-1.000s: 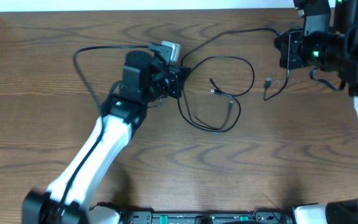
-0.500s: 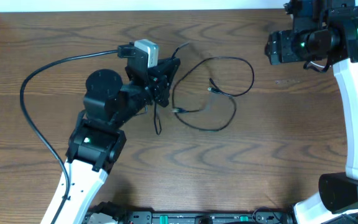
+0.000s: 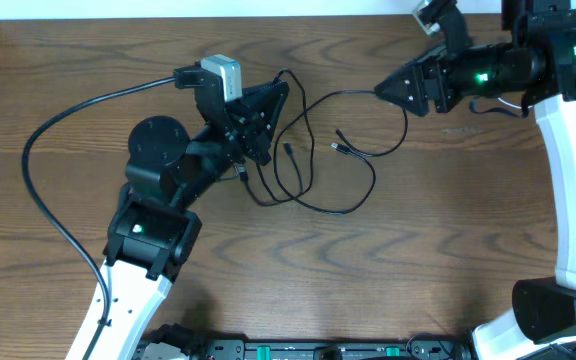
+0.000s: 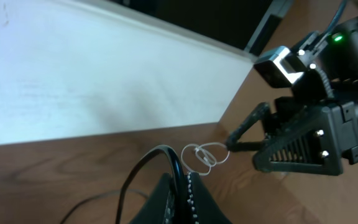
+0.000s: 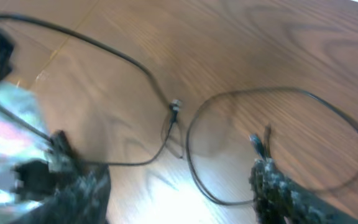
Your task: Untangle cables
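Thin black cables (image 3: 353, 150) lie in loose overlapping loops at the table's middle, with small plug ends (image 3: 339, 147). My left gripper (image 3: 279, 96) is shut on one black cable (image 4: 178, 174), which runs up between the closed jaws. A very thin white cable (image 4: 204, 154) loops far beyond the tips. From the right, my right gripper (image 3: 382, 90) points at the loops and stands open. In its own view the fingers (image 5: 277, 186) are spread wide over a black loop (image 5: 197, 162) and a plug end (image 5: 174, 106), with nothing held.
The left arm's thick black cable (image 3: 58, 130) arcs over the left part of the wooden table (image 3: 448, 250). A white wall (image 4: 92, 68) borders the far edge. The right arm's white column (image 3: 573, 180) stands at the right.
My right gripper has opened and swung left and down toward the loops. The left gripper, still shut, has drawn its cable left and up, and the loops have shifted.
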`<action>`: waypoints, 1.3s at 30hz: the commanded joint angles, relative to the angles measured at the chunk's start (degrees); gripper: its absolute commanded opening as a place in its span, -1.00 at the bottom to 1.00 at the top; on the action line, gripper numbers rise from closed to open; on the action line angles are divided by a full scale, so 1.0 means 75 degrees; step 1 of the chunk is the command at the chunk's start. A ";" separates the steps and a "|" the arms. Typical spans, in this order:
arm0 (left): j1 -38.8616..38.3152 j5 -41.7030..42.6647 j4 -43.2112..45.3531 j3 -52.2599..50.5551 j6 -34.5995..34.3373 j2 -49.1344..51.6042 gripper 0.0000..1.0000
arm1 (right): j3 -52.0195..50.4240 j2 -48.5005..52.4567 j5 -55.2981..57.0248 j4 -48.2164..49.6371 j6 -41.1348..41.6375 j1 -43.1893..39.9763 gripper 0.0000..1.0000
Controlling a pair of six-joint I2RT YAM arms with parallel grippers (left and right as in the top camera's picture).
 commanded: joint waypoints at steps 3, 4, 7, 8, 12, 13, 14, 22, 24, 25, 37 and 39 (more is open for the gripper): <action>0.0003 0.0347 0.0195 0.0157 -0.0338 -0.0321 -0.86 | 0.0020 0.0099 -0.1148 0.0475 -0.0842 0.0396 0.25; 0.0003 0.0382 0.0210 0.0157 -0.0420 -0.0341 -0.85 | 0.0020 0.0099 -0.1227 0.0571 -0.1204 0.0478 0.25; 0.0003 0.0382 0.0271 0.0157 -0.0828 -0.0425 -0.85 | 0.0020 0.0099 -0.1644 0.0702 -0.2387 0.0737 0.24; 0.0003 0.0382 0.0312 0.0157 -0.0994 -0.0452 -0.85 | 0.0020 0.0099 -0.1649 0.0699 -0.2742 0.0833 0.25; 0.0003 0.0391 0.0402 0.0157 -0.1565 -0.0629 -0.86 | 0.0020 0.0137 -0.1614 0.0740 -0.3646 0.1204 0.24; 0.0003 0.0391 0.0402 0.0157 -0.1673 -0.0679 -0.86 | 0.0020 0.0166 -0.1614 0.0787 -0.3719 0.1274 0.24; 0.0003 0.0443 0.0402 0.0157 -0.1728 -0.0740 -0.86 | 0.0020 0.0187 -0.1617 0.0886 -0.3739 0.1352 0.25; 0.0003 0.0938 0.0428 0.0157 -0.1839 -0.0988 -0.85 | 0.0020 0.0481 -0.1679 0.1973 -0.3535 0.2025 0.24; 0.0003 0.0997 0.0420 0.0157 -0.1842 -0.0985 -0.86 | 0.0020 0.0530 -0.1673 0.2250 -0.3401 0.2192 0.16; 0.0000 0.0997 0.0379 0.0157 -0.1845 -0.0979 -0.85 | 0.0020 0.0548 -0.1673 0.2372 -0.3348 0.2259 0.05; 0.0003 0.0988 0.0076 0.0157 -0.1833 -0.0953 -0.77 | 0.0020 0.0562 -0.1387 0.3681 -0.1151 0.2078 -0.97; 0.0003 0.0988 0.0047 0.0157 -0.1836 -0.0935 -0.48 | 0.0020 0.0562 -0.1384 0.3745 -0.0775 0.1941 -0.97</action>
